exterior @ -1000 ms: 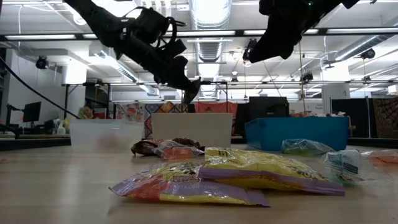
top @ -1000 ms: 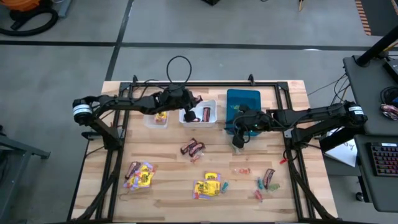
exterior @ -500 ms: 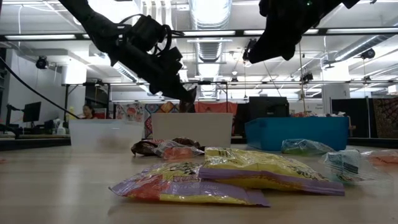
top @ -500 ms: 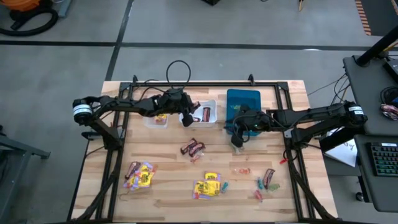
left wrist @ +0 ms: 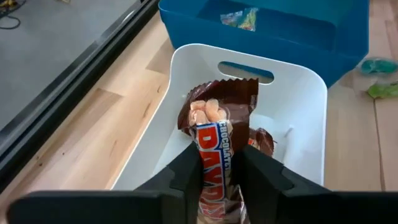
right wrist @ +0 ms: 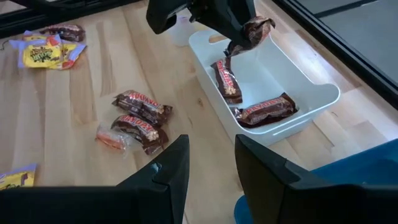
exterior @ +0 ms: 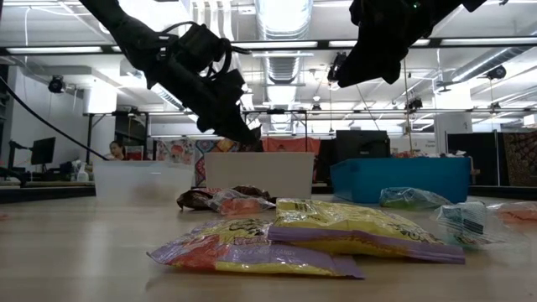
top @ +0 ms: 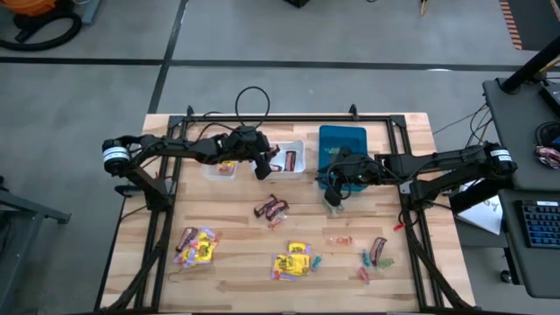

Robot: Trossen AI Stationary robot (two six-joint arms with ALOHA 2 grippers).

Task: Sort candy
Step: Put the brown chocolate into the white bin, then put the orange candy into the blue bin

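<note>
My left gripper (left wrist: 217, 168) is shut on a dark brown candy bar (left wrist: 217, 124) just over the white bin (left wrist: 311, 81), which has two more brown bars (right wrist: 227, 81) lying in it. My right gripper (right wrist: 211, 168) hovers open, with nothing between its fingers, above the table in front of the blue bin (top: 343, 144). Loose candy lies on the table: brown bars (top: 271, 208), yellow packets (top: 197, 245) and small coloured pieces (top: 372, 254). My left gripper pinches the bar between its two fingers, which press on the wrapper's two long edges (left wrist: 214, 149). The fingers slant down from the table's left and lie along the bar. The bar's crimped end (left wrist: 239, 87) sticks out past the fingertips, clear above the bin's floor.
A clear bin (top: 220, 166) with yellow candy stands left of the white bin. The blue bin holds a few green pieces (left wrist: 239, 18). A dark metal frame (top: 289, 118) runs round the table's edges. More yellow packets (top: 293, 260) lie near the front.
My left gripper has sunk toward the white bin and drawn a little toward the table's near edge, rolling slightly. The brown bar has gone down with it to the bin's mouth.
</note>
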